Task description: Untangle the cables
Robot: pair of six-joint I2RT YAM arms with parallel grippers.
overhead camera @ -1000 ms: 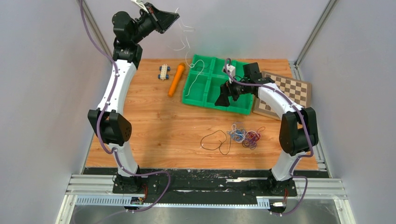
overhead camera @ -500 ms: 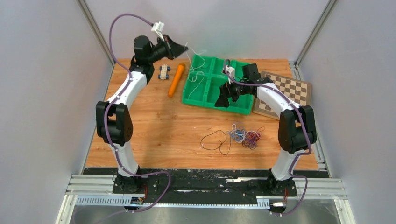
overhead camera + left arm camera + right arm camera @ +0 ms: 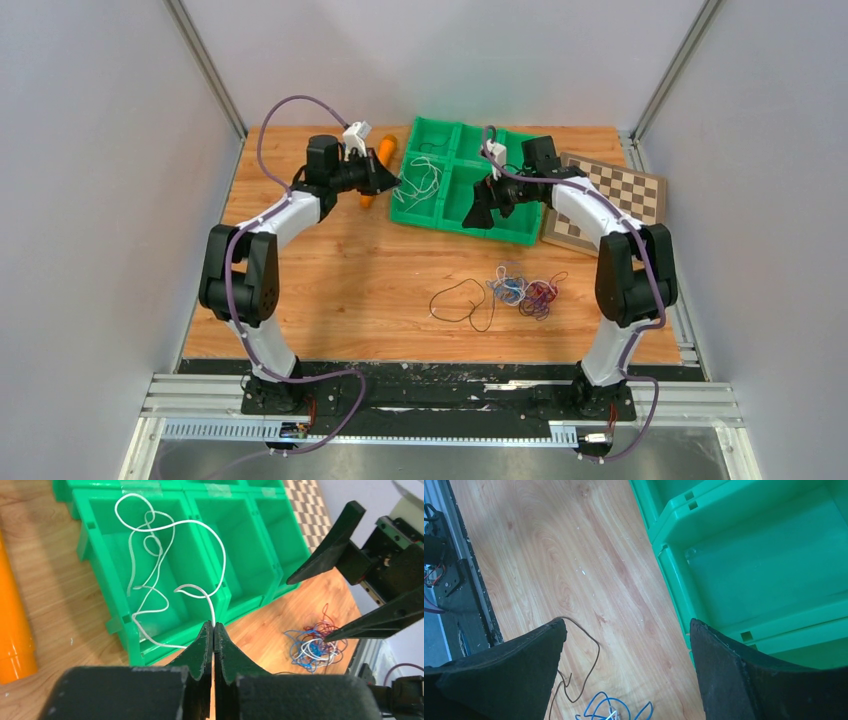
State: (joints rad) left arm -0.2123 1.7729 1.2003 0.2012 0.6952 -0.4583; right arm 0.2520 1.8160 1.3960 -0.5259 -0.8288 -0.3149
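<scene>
A wood-grain tabletop (image 3: 330,290) sits between plain grey walls, with an aluminium rail along its near edge. Toward the far side stands a green tray (image 3: 428,124) divided into compartments. To its right lies a checkerboard (image 3: 615,195), and to its left an orange cylinder (image 3: 386,148), partly hidden by the left arm.

The left tool (image 3: 392,182) sits at the tray's left side. In the left wrist view its fingers are clenched tip to tip on the end of a white cable (image 3: 172,524), which rises out of the pinch and over the tray's near wall. The rest of that cable lies in loose loops inside the tray's near-left compartment, one arc reaching the divider on the right.

The right tool (image 3: 484,204) hangs over the near side of the tray, right of the white cable. Its fingers are spread wide with nothing between them. The right wrist view shows the tray wall and bare wood in the gap.

Most of the other cables lie on the tabletop, near of the tray and well apart from it. A blue clump (image 3: 508,288) with white strands in it touches a red-and-purple clump (image 3: 541,295) on its right. A dark cable (image 3: 462,303) lies in an open loop just left of the blue clump.
</scene>
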